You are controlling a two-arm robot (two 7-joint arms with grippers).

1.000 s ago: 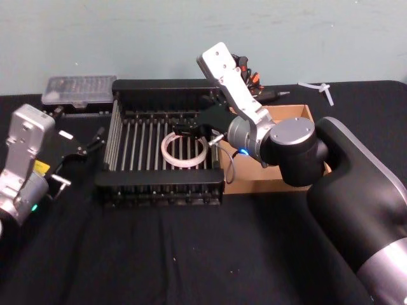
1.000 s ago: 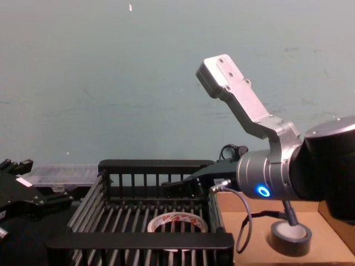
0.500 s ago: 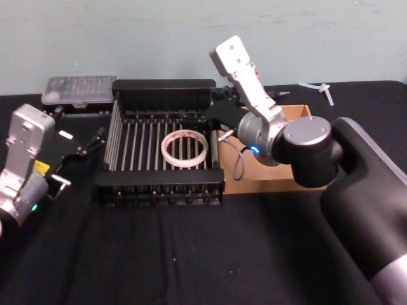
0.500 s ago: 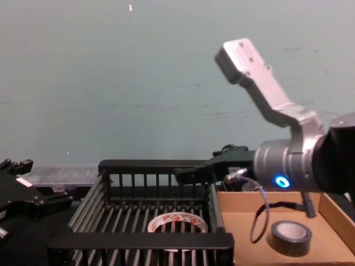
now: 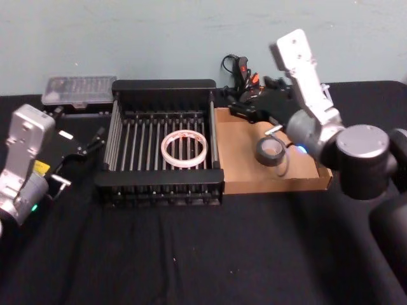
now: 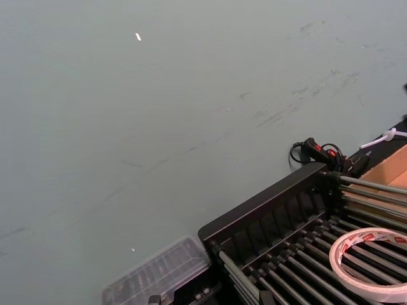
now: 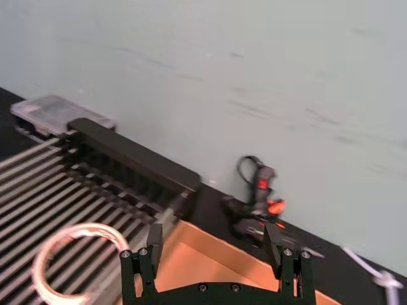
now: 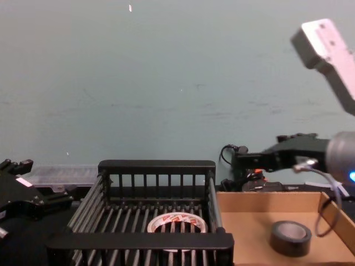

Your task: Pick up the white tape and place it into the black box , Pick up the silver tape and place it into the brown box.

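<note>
The white tape (image 5: 165, 151) (image 8: 166, 221) (image 6: 369, 238) lies flat on the bars inside the black box (image 5: 162, 84) (image 8: 155, 164). To its right, the silver tape (image 5: 262, 155) (image 8: 289, 238) rests on the floor of the brown box (image 5: 235, 143) (image 8: 249, 227). My right gripper (image 5: 236, 109) (image 7: 214, 238) (image 8: 238, 160) hangs open and empty above the brown box's far left corner, clear of both rolls. My left gripper (image 5: 89, 145) is held still above the table left of the black box.
A clear plastic case (image 5: 79, 89) sits behind the black box at the left. A black and orange tool with a cable (image 5: 245, 76) lies behind the brown box. A small white piece (image 5: 318, 87) lies at the back right.
My right gripper has drawn back out of the black box, moving right and up to the brown box's far edge. The white tape stays in the black box. The left arm has not moved.
</note>
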